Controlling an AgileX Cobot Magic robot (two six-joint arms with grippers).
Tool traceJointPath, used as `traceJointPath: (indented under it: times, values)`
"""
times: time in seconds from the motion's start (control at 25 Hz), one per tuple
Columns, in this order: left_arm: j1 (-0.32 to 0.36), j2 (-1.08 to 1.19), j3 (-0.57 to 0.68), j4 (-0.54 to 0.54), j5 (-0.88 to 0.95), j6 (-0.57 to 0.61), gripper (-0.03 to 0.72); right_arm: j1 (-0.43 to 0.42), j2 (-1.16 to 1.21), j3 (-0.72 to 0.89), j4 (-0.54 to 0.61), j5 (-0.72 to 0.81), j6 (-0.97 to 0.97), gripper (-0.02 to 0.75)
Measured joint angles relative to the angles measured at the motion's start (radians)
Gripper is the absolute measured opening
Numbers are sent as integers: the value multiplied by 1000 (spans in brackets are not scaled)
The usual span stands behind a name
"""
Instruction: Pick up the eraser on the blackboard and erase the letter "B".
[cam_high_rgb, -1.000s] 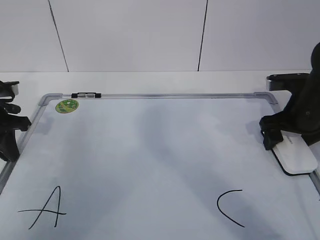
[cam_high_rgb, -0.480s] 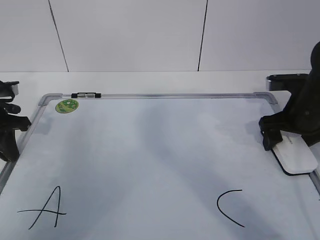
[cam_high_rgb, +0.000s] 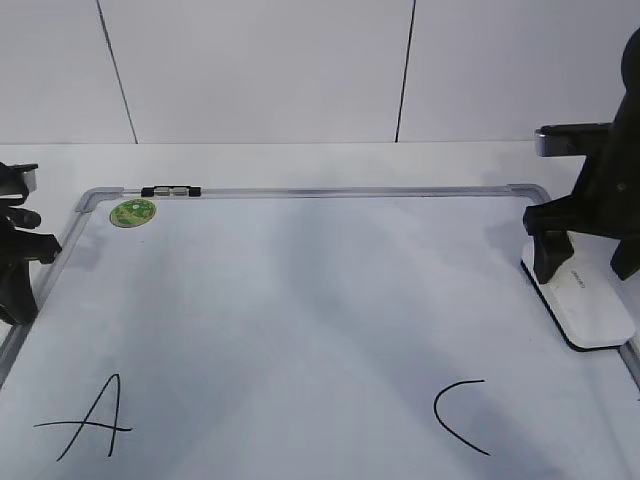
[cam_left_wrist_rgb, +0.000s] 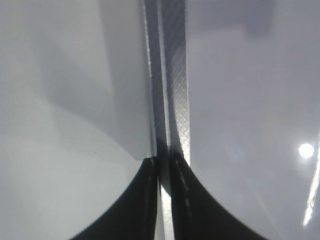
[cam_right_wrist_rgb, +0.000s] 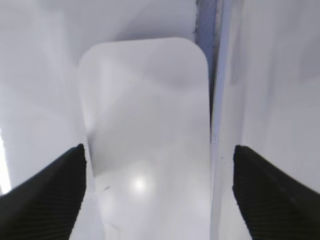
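Note:
The eraser (cam_high_rgb: 595, 310) is a flat white block with a dark base, lying on the blackboard (cam_high_rgb: 300, 290) against its right frame. My right gripper (cam_high_rgb: 585, 262) is open just above the eraser's far end, one finger on each side. In the right wrist view the eraser (cam_right_wrist_rgb: 145, 125) lies between the open fingers (cam_right_wrist_rgb: 159, 152), with the frame (cam_right_wrist_rgb: 215, 100) beside it. My left gripper (cam_high_rgb: 15, 280) is at the board's left edge; its fingers (cam_left_wrist_rgb: 162, 159) are shut over the grey frame (cam_left_wrist_rgb: 172, 75). No letter "B" shows on the board.
A black "A" (cam_high_rgb: 85, 420) is at the board's front left and a black "C" (cam_high_rgb: 460, 415) at the front right. A round green sticker (cam_high_rgb: 133, 211) sits at the far left corner. A small black clip (cam_high_rgb: 172, 189) is on the top frame.
My right gripper has risen and shifted slightly right over the eraser, which lies where it was. The left arm has not moved.

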Motion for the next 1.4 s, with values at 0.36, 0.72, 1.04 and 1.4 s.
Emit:
traceJointPath:
  times: [0.36,0.72,1.04,1.4]
  values:
    - [0,0,0,0,10,0,45,0,0,-68,4,147,-2,706]
    - [0,0,0,6,38,0,45,0,-36,-90,6,185,-5,706]
    - [0,0,0,10,49,3,95,0,-131,-90,14,189,-7,706]
    - [0,0,-140,13,160,6,283,0,-219,-90,16,194,-7,706]
